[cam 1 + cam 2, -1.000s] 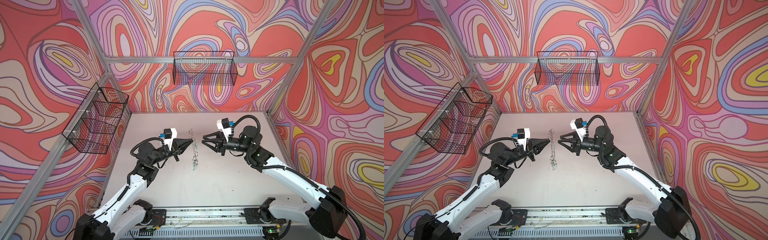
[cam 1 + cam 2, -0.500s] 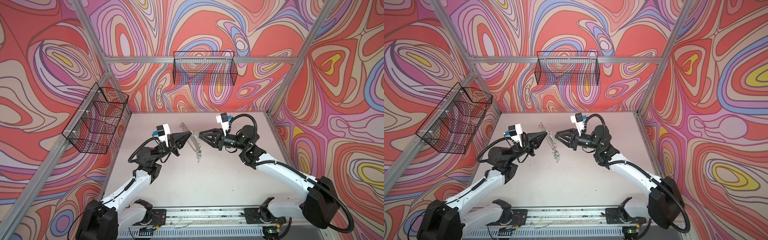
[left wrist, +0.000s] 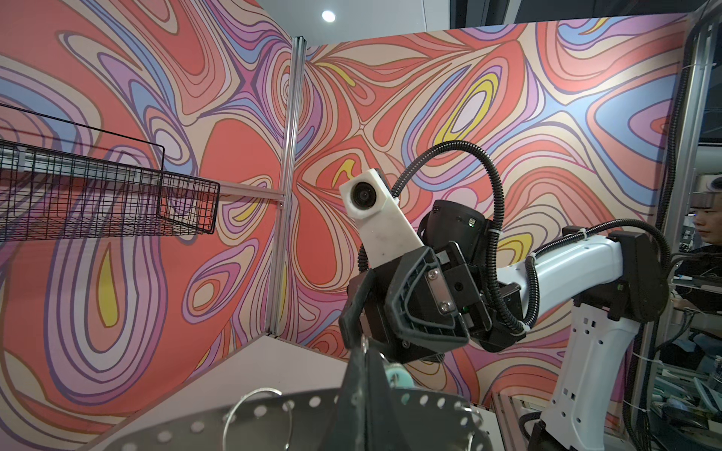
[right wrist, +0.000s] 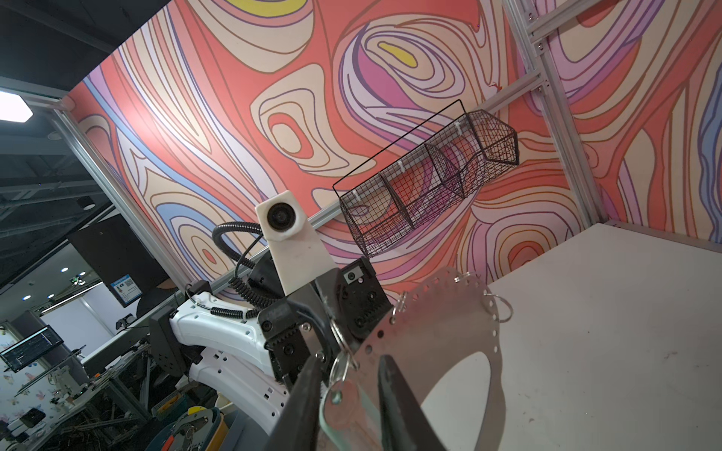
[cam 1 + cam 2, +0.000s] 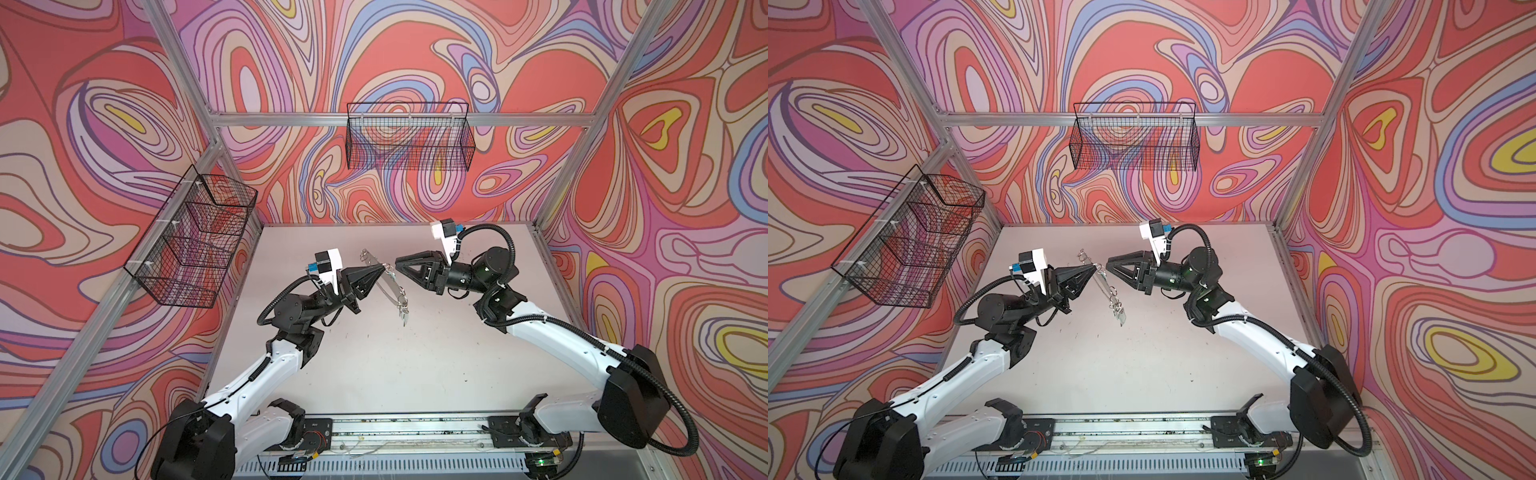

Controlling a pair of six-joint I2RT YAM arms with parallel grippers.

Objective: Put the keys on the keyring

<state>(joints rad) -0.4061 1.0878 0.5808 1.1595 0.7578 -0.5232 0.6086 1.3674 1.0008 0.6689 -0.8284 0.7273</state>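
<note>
The keyring [image 5: 390, 287], a thin brownish-grey plate with a big hole and rim holes, hangs slanted above the table in both top views [image 5: 1105, 284]. My left gripper [image 5: 380, 270] is shut on its upper rim [image 3: 273, 410]. My right gripper [image 5: 397, 262] faces it from the right. In the right wrist view its fingers [image 4: 308, 390] stand apart on either side of a pale translucent key tag [image 4: 344, 404] ringed to the plate [image 4: 441, 324]. Another of the keys [image 5: 403, 318] dangles from the plate's low end. Empty wire loops [image 4: 500, 304] sit on the rim.
A black wire basket [image 5: 409, 137] hangs on the back wall and a divided one [image 5: 195, 241] on the left wall. The pale table [image 5: 415, 365] lies below both arms. A metal rail [image 5: 407, 428] with the arm bases runs along the front edge.
The left gripper has lifted and tilted the keyring from hanging straight down to a slant. The right gripper has moved in to the plate's upper end and its jaws have narrowed.
</note>
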